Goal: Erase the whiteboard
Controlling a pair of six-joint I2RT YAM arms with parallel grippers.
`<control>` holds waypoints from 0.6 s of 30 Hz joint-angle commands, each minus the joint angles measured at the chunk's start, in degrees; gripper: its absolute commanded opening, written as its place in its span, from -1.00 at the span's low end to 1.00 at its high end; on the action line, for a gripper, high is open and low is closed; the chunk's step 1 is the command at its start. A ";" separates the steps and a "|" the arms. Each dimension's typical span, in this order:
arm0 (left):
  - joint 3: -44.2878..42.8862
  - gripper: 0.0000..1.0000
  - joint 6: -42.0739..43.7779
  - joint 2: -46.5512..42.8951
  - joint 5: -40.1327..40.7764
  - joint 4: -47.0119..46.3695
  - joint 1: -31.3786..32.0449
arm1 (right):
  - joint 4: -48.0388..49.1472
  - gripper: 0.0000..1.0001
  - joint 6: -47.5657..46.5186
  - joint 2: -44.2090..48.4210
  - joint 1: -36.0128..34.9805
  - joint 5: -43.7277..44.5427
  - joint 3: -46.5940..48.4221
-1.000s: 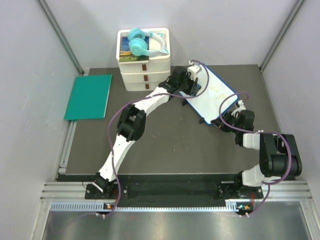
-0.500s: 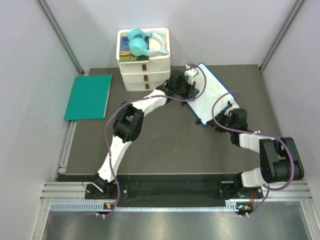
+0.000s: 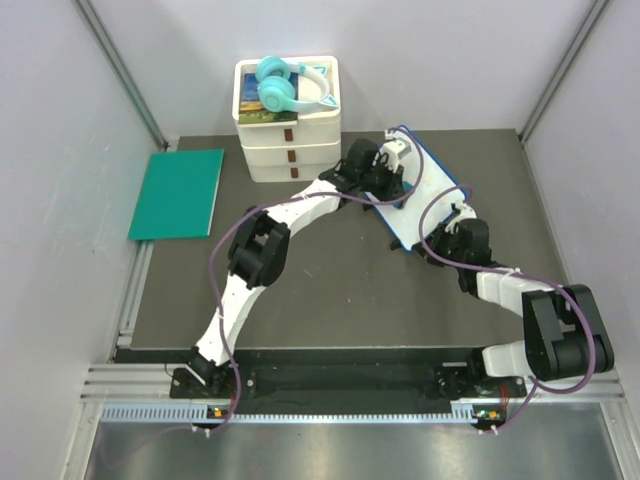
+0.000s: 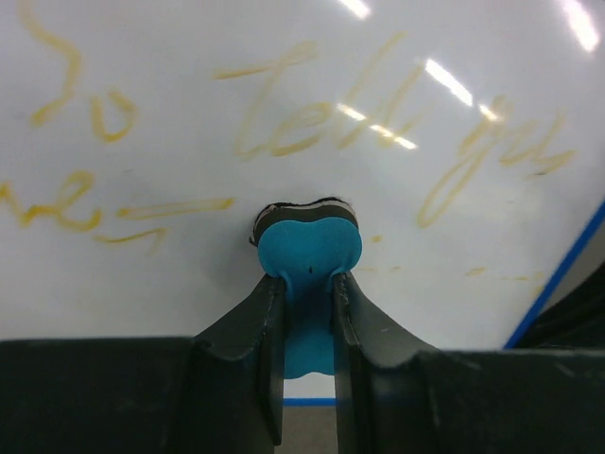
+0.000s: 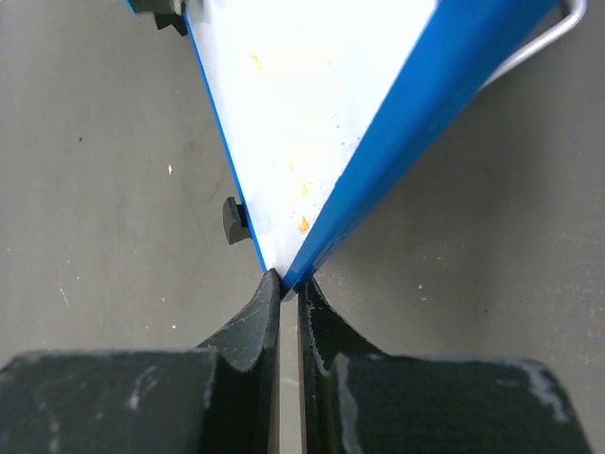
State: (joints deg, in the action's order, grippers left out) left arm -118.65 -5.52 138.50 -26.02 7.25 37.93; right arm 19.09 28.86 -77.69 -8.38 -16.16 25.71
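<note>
The blue-framed white rectangular whiteboard point(image 4: 284, 85) is running off the left wrist view's top, yellow-orange scribbles point(image 4: 57, 203) getting clipped at left; the small blue eraser point(image 4: 310, 248) is half-vanishing inside the left gripper point(image 4: 309, 288).

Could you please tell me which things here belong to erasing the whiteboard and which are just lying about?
Part of the job:
whiteboard
blue eraser, clamped in the left gripper
right gripper, pinching the board's corner

Lying about:
green mat
stacked white boxes
turquoise headphones on top of them
</note>
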 commanded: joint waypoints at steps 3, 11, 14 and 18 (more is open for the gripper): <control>-2.81 -1.00 2.97 -2.09 -5.36 0.05 6.80 | -6.61 -1.00 -4.34 0.61 -1.64 0.26 -0.14; -3.43 -1.00 8.07 -1.83 8.78 -0.83 13.21 | -5.91 -1.00 -4.52 0.70 -1.55 -0.10 -0.31; -3.69 -1.00 7.02 -1.13 12.91 -2.41 13.40 | -5.47 -1.00 -4.43 1.05 -1.64 0.17 -0.66; -3.26 -1.00 7.19 -1.12 17.49 -3.11 13.31 | -5.21 -1.00 -4.34 1.40 -1.64 0.43 -0.84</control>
State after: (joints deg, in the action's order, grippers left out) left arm -121.01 -1.23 138.26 -15.77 6.90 50.59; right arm 16.23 28.51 -77.25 -8.51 -13.52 25.58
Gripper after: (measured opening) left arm 0.243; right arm 0.032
